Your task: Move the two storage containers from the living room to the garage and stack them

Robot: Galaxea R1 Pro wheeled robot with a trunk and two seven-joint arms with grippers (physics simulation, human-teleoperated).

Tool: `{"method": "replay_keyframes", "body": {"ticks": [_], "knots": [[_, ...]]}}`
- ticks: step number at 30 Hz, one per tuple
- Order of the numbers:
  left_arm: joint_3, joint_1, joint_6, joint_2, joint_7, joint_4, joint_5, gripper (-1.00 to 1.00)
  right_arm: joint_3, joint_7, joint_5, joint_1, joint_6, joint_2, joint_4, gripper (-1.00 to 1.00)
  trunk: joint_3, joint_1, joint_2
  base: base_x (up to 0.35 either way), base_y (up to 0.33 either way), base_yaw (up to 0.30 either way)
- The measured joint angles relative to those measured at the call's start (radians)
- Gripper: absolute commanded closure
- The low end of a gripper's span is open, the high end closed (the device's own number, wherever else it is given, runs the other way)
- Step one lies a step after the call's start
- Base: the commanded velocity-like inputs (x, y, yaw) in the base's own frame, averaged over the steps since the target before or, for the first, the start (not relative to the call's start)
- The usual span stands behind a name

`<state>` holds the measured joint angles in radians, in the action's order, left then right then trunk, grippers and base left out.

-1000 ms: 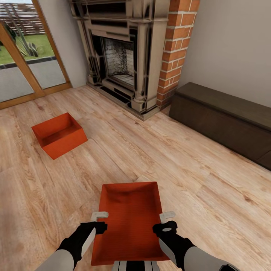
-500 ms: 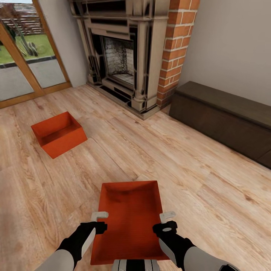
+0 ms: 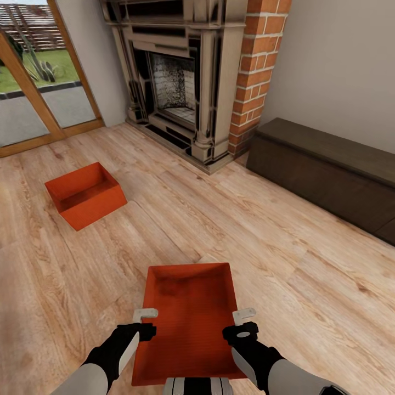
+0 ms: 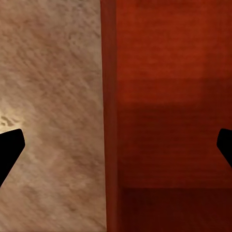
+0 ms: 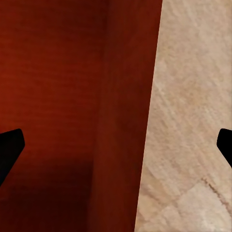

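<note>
One orange-red storage container (image 3: 189, 318) lies on the light wood floor (image 3: 230, 219) of the living room, right in front of me. My left gripper (image 3: 144, 323) stands open astride its left long wall, and the left wrist view shows that wall (image 4: 108, 96) running between the spread left gripper (image 4: 118, 145). My right gripper (image 3: 241, 323) is open the same way over the right wall (image 5: 125, 96), with the right gripper (image 5: 116, 147) wide in its wrist view. The second storage container (image 3: 85, 196) sits apart on the floor, further off to the left.
A stone fireplace (image 3: 181, 82) with a red brick column (image 3: 255, 71) stands ahead. A low dark cabinet (image 3: 329, 170) runs along the right wall. A wood-framed glass door (image 3: 33, 99) is at the far left. Open plank floor lies between the two containers.
The whole picture shifted very slightly a second ago. Both grippers and both containers keep their places.
</note>
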<state>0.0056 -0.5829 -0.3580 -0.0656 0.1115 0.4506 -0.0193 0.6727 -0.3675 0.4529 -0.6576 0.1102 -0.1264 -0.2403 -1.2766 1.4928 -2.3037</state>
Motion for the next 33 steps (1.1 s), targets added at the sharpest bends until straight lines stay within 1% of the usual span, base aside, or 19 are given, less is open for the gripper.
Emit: {"method": "replay_keyframes", "body": {"ticks": [18,19,20,23,24,25,26,28,33], "knots": [[-0.001,0.000,-0.002,0.000,0.001,-0.001,0.003,-1.00,0.000,0.000,0.000,0.000,0.000,0.000,0.000,-1.00,0.000,0.000,0.000,0.000,0.000,0.000],[-0.001,0.000,-0.002,0.000,0.001,-0.002,0.003,1.00,0.000,0.000,0.000,0.000,0.000,0.000,0.000,-1.00,0.000,0.000,0.000,0.000,0.000,0.000],[-0.001,0.001,-0.002,0.000,0.001,-0.005,0.003,1.00,0.000,0.000,0.000,0.000,0.000,0.000,0.000,1.00,0.000,0.000,0.000,0.000,0.000,0.000],[-0.001,0.000,-0.003,-0.001,0.001,-0.029,0.003,1.00,-0.001,0.000,0.001,0.000,0.000,0.000,0.000,1.00,0.000,0.000,0.000,0.000,0.000,0.000],[0.001,0.001,-0.003,-0.001,0.004,-0.037,0.009,1.00,-0.001,0.000,0.001,0.000,0.000,0.000,0.000,1.00,0.000,0.000,0.000,0.000,0.000,0.000],[0.000,0.000,-0.001,-0.002,0.001,-0.040,-0.006,1.00,-0.004,-0.003,-0.005,0.000,0.002,0.000,0.001,1.00,0.000,0.000,0.000,0.000,0.000,0.000],[-0.002,0.000,0.000,-0.002,-0.001,-0.041,-0.010,1.00,-0.007,-0.006,-0.012,0.000,0.003,0.000,0.001,1.00,0.000,0.000,0.000,0.000,0.000,0.000],[-0.001,0.000,0.000,-0.001,-0.001,-0.041,-0.006,1.00,-0.007,-0.008,-0.018,-0.001,0.003,0.001,0.001,1.00,0.000,0.000,0.000,0.000,0.000,0.000],[-0.001,0.000,0.000,-0.001,0.002,-0.043,0.001,1.00,-0.006,-0.006,-0.015,0.000,0.002,0.001,0.001,1.00,0.000,0.000,0.000,0.000,0.000,0.000]]}}
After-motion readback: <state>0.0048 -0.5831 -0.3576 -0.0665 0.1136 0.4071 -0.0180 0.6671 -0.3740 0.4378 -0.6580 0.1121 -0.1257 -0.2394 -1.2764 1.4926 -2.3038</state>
